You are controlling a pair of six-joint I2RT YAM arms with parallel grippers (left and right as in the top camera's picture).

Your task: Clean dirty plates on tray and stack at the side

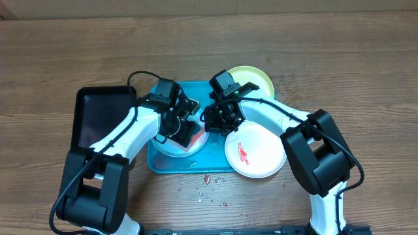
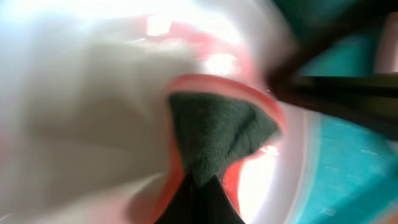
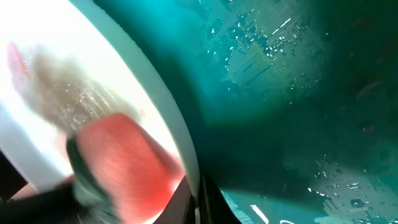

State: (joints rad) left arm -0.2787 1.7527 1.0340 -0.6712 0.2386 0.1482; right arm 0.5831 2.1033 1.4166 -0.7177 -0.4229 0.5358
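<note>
A pale plate with a light blue rim [image 1: 164,145] lies in the left part of the turquoise tray [image 1: 196,91]. My left gripper [image 1: 183,129] is shut on a red sponge [image 1: 194,136] with a green scouring face [image 2: 214,134], pressed onto this plate [image 2: 81,106]. From the other side my right gripper [image 1: 210,124] is shut on the plate's rim [image 3: 180,137], the red sponge [image 3: 124,168] close beside it. A white plate with a red smear [image 1: 256,151] overlaps the tray's right edge. At the tray's back right corner sits a yellow-green plate [image 1: 256,78].
A black tray [image 1: 101,117] lies left of the turquoise one, under my left arm. Small red drops [image 1: 206,179] dot the wooden table in front of the tray. The tray floor [image 3: 298,93] is wet with droplets.
</note>
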